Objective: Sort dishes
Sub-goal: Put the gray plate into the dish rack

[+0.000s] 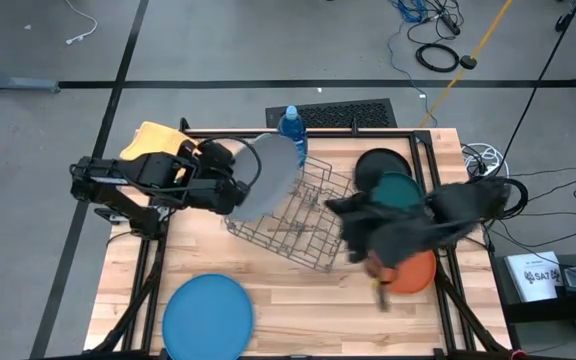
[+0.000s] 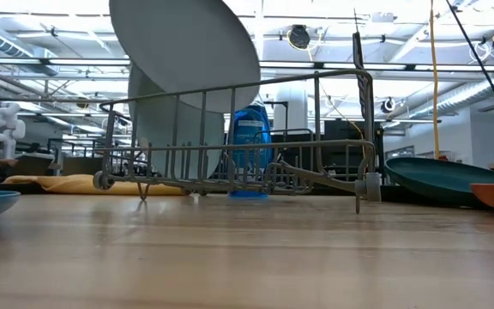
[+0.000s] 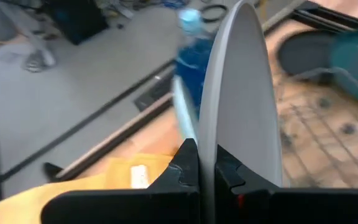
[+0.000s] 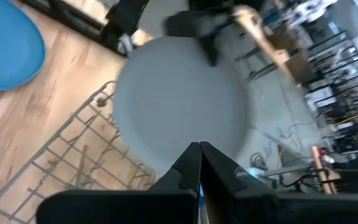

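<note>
My left gripper (image 3: 208, 163) is shut on the large grey plate (image 1: 268, 175), which it holds on edge over the left end of the wire rack (image 1: 298, 215). In the low view the grey plate (image 2: 187, 39) stands tilted above the rack (image 2: 238, 176). A light blue plate (image 2: 171, 120) stands on edge in the rack behind it. My right gripper (image 4: 199, 163) is shut and empty over the rack's right end, pointing at the grey plate (image 4: 179, 106). The black plate (image 1: 376, 163), the dark teal plate (image 1: 400, 190), the orange plate (image 1: 416, 272) and the blue plate (image 1: 208, 315) lie on the table. My left gripper pinches the grey plate's rim (image 3: 208, 146) between its two fingers, one on each face. The fingers come slanting down from the table's left side. The plate stands on edge, tilted and lifted, with its lower rim just over the rack's top wires.
A blue bottle (image 1: 293, 125) stands behind the rack at the far edge. A folded yellow cloth (image 1: 158, 140) lies at the far left under my left arm. My right arm (image 1: 438, 215) reaches over the teal and orange plates. Bare wood lies in the near middle.
</note>
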`<state>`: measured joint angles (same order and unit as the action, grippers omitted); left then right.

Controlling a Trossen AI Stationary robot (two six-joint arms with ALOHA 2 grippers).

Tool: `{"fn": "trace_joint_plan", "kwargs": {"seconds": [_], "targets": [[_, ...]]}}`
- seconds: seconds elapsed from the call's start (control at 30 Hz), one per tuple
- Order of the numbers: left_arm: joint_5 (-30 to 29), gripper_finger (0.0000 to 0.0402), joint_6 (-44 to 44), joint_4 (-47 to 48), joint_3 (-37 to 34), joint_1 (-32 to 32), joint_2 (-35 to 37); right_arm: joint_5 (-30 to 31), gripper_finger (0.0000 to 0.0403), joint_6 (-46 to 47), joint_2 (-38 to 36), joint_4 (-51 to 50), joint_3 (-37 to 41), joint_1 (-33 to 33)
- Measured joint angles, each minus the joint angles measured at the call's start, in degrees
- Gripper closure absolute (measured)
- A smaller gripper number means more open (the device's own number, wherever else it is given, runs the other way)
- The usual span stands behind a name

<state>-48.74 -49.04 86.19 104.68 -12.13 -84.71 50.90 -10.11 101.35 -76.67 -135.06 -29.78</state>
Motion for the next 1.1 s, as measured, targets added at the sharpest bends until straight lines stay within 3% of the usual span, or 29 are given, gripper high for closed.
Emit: {"fn": "trace_joint_plan", "kwargs": {"seconds": [0.13,0.23,0.47,0.77,1.1], "targets": [[2.8,0.0401,-0.5,-1.5,0.0,-0.6,-0.6,4.9,0.0403,0.4,-4.5,-4.6,0.0,-3.7],[2.9,0.0401,-5.6,3.5,0.1,-0.2,-2.4,7.9,0.0403,0.4,-7.4,-7.8,0.0,-4.6],[2.7,0.0402,-8.0,3.8,2.1,4.5,-6.0,8.1,0.0403,0.4,-12.2,-10.6,0.0,-4.3],[2.9,0.0402,-4.9,3.8,3.4,10.6,-8.2,7.8,0.0403,-3.2,-13.1,-11.9,0.1,-4.3],[3.8,0.0402,6.1,3.8,7.5,12.5,-7.8,7.5,0.0403,-5.7,-13.0,-12.0,0.1,-4.3]]}}
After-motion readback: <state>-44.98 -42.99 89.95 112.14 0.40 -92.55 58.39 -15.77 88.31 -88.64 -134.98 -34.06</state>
